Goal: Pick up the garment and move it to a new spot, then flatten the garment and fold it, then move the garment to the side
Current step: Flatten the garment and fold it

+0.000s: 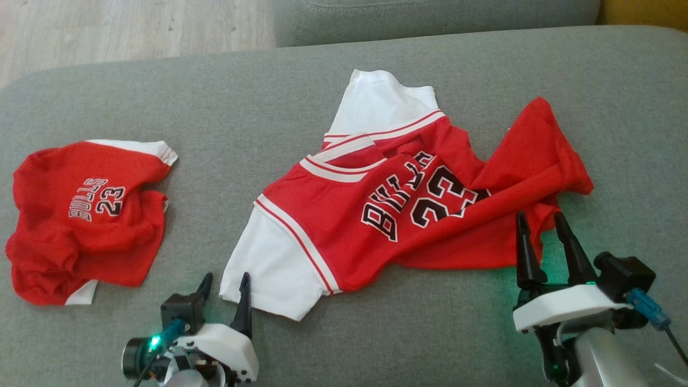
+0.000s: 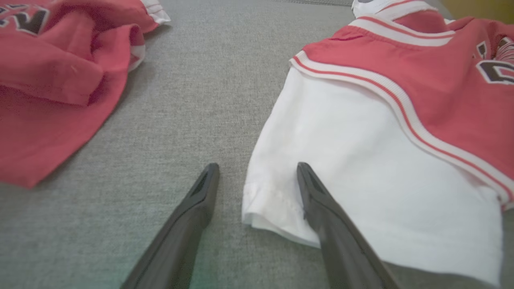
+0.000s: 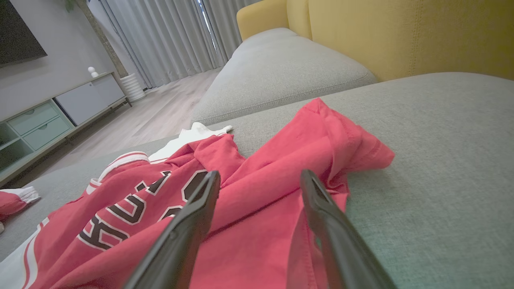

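- Two jaw pairs wide apart, nothing gripped.
- Between left gripper (image 1: pixel 226 276) jaws: white sleeve (image 2: pixel 361 180) corner.
- Between right gripper (image 1: pixel 539 215) jaws: red jersey (image 1: pixel 344 226) cloth.

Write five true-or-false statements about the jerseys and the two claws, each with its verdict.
1. The left claw and right claw are both open. True.
2. The left claw grips the white sleeve. False: its jaws stand open at the sleeve's corner, holding nothing.
3. The big jersey lies smooth and flat. False: it is rumpled, its hem bunched up.
4. A smaller red jersey lies crumpled to the robot's left. True.
5. Both jerseys lie on a wooden table. False: they lie on a grey sofa cushion.
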You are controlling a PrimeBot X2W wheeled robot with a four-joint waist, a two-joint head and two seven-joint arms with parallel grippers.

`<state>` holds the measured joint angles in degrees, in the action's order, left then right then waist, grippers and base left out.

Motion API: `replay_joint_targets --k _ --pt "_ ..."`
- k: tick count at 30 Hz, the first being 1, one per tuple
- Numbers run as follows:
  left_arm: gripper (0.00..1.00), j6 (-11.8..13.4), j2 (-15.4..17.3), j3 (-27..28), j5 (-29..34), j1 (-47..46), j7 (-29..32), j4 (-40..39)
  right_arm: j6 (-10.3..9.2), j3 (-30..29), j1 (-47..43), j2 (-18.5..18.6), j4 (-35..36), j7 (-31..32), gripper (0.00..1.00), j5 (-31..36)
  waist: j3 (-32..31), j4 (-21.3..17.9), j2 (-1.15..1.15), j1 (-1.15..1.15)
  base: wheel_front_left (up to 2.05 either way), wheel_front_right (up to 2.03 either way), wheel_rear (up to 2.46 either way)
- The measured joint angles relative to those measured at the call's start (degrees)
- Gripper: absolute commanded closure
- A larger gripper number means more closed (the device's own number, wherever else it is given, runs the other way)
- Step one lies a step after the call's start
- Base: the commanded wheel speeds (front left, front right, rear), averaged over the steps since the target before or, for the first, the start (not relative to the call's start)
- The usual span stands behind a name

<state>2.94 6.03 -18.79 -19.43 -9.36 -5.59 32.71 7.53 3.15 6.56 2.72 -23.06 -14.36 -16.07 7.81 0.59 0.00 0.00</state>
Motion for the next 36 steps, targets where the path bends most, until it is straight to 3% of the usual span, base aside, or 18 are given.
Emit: replay_joint_targets --k 9,10,11,12,16,22,30,36 --pt "0.0 0.6 0.2 -0.5 0.0 -1.5 3.0 1.6 0.0 -0.1 0.1 0.0 0.0 0.0 0.0 -0.1 0.3 -0.7 0.0 0.0 0.0 0.0 0.0" --pt "0.09 0.5 0.2 -0.6 0.0 -1.7 3.4 1.7 0.0 -0.1 0.1 0.0 0.0 0.0 0.0 -0.1 0.3 -0.7 0.0 0.0 0.0 0.0 0.0" --pt "0.95 0.5 0.3 -0.8 0.0 -1.9 3.8 1.8 0.0 -0.1 0.1 0.0 0.0 0.0 0.0 -0.1 0.2 -0.6 0.0 -0.01 0.0 0.0 0.0" --pt "1.0 0.2 0.3 -1.2 0.0 -2.1 4.1 1.7 0.0 -0.1 0.2 0.0 -0.1 0.0 0.0 -0.1 0.2 -0.6 0.0 0.0 0.0 0.0 0.0" --pt "1.0 0.0 0.4 -1.5 -0.1 -2.0 3.8 1.2 0.0 -0.4 0.2 0.0 -0.7 0.0 0.0 -0.1 -0.2 -0.6 0.0 0.0 0.0 0.0 0.0" --pt "1.0 -0.4 0.4 -1.3 -0.4 -1.2 -3.2 -2.5 0.0 -2.8 0.2 0.0 -3.4 0.0 0.0 0.5 -0.9 -0.9 0.0 0.0 0.0 0.0 0.0" --pt "1.0 0.1 0.2 -0.3 -0.3 -1.0 -7.2 -6.5 0.0 -4.9 0.1 0.0 -12.7 0.0 0.0 1.5 -2.1 -2.2 0.0 0.0 0.0 0.0 0.0" --pt "1.0 0.1 0.0 -1.0 -0.3 -0.3 -7.6 -6.5 0.0 0.3 0.5 0.0 -16.3 0.1 0.0 -0.7 -2.7 -2.5 0.0 -0.01 0.0 0.0 0.0"
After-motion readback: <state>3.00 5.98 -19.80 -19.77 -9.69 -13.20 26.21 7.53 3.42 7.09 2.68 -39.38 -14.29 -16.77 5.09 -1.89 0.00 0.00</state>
